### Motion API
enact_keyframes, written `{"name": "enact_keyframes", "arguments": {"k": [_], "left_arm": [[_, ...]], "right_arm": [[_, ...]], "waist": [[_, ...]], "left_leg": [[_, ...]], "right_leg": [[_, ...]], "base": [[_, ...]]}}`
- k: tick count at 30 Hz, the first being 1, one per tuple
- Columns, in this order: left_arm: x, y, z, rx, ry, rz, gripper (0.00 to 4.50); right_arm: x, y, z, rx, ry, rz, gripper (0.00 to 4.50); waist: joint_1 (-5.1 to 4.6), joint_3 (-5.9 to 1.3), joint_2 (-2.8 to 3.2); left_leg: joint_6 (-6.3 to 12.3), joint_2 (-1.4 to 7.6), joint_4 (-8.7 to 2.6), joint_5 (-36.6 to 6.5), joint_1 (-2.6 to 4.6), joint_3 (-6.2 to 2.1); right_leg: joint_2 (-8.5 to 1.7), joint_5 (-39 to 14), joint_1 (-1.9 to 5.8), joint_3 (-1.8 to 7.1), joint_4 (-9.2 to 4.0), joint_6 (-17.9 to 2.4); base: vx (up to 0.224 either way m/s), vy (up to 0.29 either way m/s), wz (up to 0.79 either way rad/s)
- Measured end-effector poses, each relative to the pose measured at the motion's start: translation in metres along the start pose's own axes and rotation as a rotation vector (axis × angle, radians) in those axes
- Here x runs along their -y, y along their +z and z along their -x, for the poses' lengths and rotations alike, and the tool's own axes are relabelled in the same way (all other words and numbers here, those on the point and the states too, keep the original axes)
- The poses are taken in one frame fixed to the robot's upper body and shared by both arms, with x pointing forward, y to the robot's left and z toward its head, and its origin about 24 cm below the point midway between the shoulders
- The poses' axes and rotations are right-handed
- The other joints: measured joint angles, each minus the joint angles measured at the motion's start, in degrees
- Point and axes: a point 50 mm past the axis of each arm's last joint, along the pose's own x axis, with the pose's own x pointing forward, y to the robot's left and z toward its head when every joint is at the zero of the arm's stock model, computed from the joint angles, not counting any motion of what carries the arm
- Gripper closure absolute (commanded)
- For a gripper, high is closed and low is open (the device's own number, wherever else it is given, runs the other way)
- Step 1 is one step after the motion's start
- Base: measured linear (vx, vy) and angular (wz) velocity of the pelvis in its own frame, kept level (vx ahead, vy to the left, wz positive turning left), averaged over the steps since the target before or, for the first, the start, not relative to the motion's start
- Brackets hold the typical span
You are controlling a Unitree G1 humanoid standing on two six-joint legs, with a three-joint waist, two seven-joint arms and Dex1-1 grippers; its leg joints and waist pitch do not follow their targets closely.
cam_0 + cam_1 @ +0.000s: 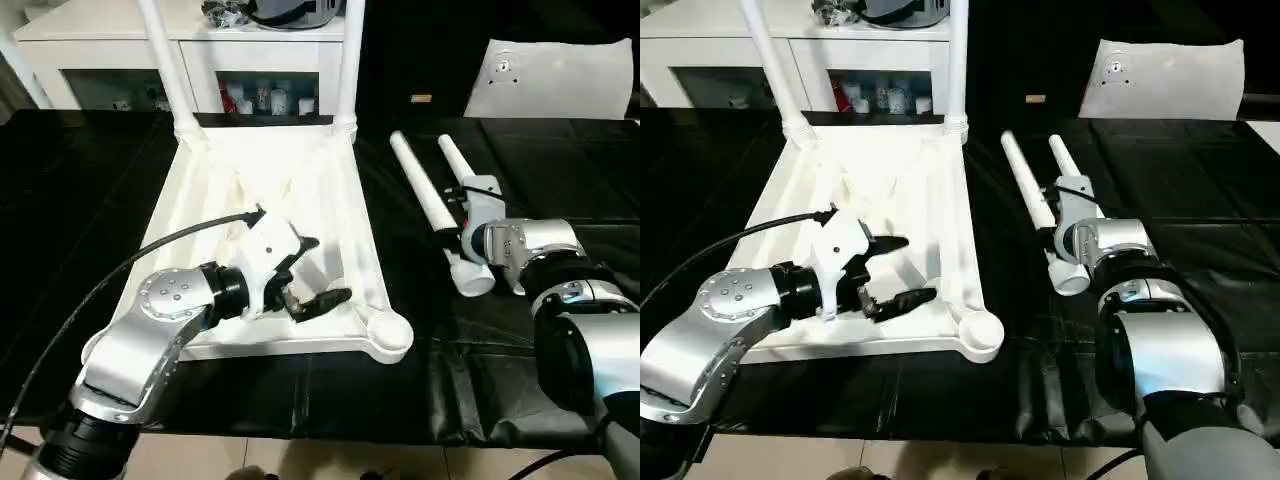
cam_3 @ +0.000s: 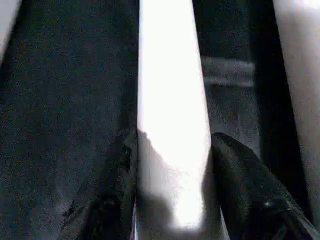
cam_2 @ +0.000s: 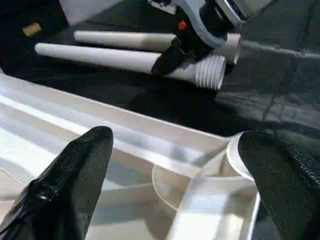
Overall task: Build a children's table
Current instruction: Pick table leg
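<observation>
The white tabletop point(image 1: 260, 170) lies ribbed side up on the black-covered table. Two white legs point(image 1: 165, 60) point(image 1: 348, 60) stand upright in its far corner sockets. My left gripper point(image 1: 318, 272) hovers open over the tabletop's near right part, just short of the empty round corner socket point(image 1: 385, 335), nothing between its fingers point(image 3: 75, 170). Two loose legs lie side by side to the right. My right gripper point(image 1: 453, 222) is shut on the nearer loose leg point(image 1: 420, 185), close to its ribbed thick end point(image 3: 210, 72); that leg point(image 2: 172, 125) still rests on the table. The other loose leg point(image 1: 455, 155) lies beside it.
A white cabinet point(image 1: 100, 30) with glass doors stands behind the table. A white flat panel point(image 1: 560, 75) lies at the far right, a small yellow piece point(image 1: 420, 98) near it. A black cable point(image 1: 130, 265) arcs over my left forearm. The table's front edge runs just below my arms.
</observation>
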Motion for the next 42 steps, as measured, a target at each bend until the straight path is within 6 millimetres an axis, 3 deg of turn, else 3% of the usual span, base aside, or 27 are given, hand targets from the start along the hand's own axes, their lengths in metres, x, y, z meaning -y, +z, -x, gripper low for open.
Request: {"name": "enact_keyframes", "arguments": {"k": [4,9,12,15,19,25,31,34,42], "left_arm": [[-0.004,0.002,-0.007,0.035,0.066,0.026,0.00],[-0.021,0.013,-0.011,0.098,0.189,0.033,0.00],[-0.034,0.024,-0.018,0.181,0.258,0.131,0.00],[-0.043,0.047,-0.024,0.295,0.259,0.202,0.00],[-0.048,0.068,-0.033,0.416,0.227,0.337,0.00],[-0.047,0.086,-0.042,0.527,0.111,0.551,0.00],[-0.042,0.093,-0.042,0.589,-0.001,0.654,0.00],[-0.040,0.097,-0.039,0.644,-0.080,0.726,0.36],[-0.038,0.097,-0.034,0.667,-0.128,0.721,0.36]], "right_arm": [[0.002,0.008,0.003,0.171,0.054,-0.107,2.66],[-0.004,0.029,0.014,0.350,0.179,-0.238,2.66],[-0.012,0.030,0.030,0.533,0.370,-0.333,2.66],[-0.030,0.022,0.047,0.634,0.597,-0.358,2.66],[-0.052,0.013,0.072,0.669,0.849,-0.310,2.67],[-0.076,0.007,0.095,0.668,1.079,-0.262,2.67],[-0.083,0.000,0.102,0.641,1.155,-0.250,2.67],[-0.086,-0.004,0.107,0.629,1.173,-0.228,2.67],[-0.093,-0.004,0.112,0.628,1.196,-0.186,2.67]], "waist": [[0.23,-0.01,0.04],[0.31,-0.02,0.06],[0.57,-0.02,0.05],[0.70,-0.06,0.11],[1.33,-0.11,0.20],[2.06,-0.11,0.20],[2.74,-0.11,0.19],[3.20,-0.11,0.19],[3.38,-0.11,0.18]], "left_leg": [[0.33,0.03,0.27,0.2,-0.51,0.00],[0.43,0.09,0.38,0.2,-0.53,0.00],[0.46,0.12,0.46,0.3,-0.57,-0.02],[0.49,0.12,0.47,0.3,-0.58,-0.02],[0.56,0.11,0.47,0.3,-0.53,-0.02],[0.57,0.13,0.45,0.3,-0.51,-0.03],[0.60,0.12,0.44,0.3,-0.58,-0.03],[0.62,0.11,0.39,0.3,-0.61,-0.03],[0.62,0.10,0.25,0.3,-0.60,-0.03]], "right_leg": [[0.00,0.2,-0.57,0.02,0.23,-0.4],[0.01,0.3,-0.60,-0.02,0.32,-0.4],[0.02,0.1,-0.58,-0.08,0.29,-0.1],[0.02,0.2,-0.56,-0.07,0.23,-0.1],[0.01,0.2,-0.51,-0.08,0.17,-0.1],[0.03,0.3,-0.35,-0.13,-0.10,0.1],[0.02,0.4,-0.31,-0.14,-0.30,0.2],[0.03,0.4,-0.31,-0.15,-0.39,0.2],[0.03,0.5,-0.25,-0.16,-0.67,0.3]], "base": [[0.000,0.000,0.00],[0.000,0.000,0.00],[0.000,0.000,0.00],[0.000,0.000,0.00],[0.000,0.000,0.00],[0.000,0.000,0.00],[0.000,0.000,0.00],[0.000,0.000,0.00],[0.000,0.000,0.00]]}}
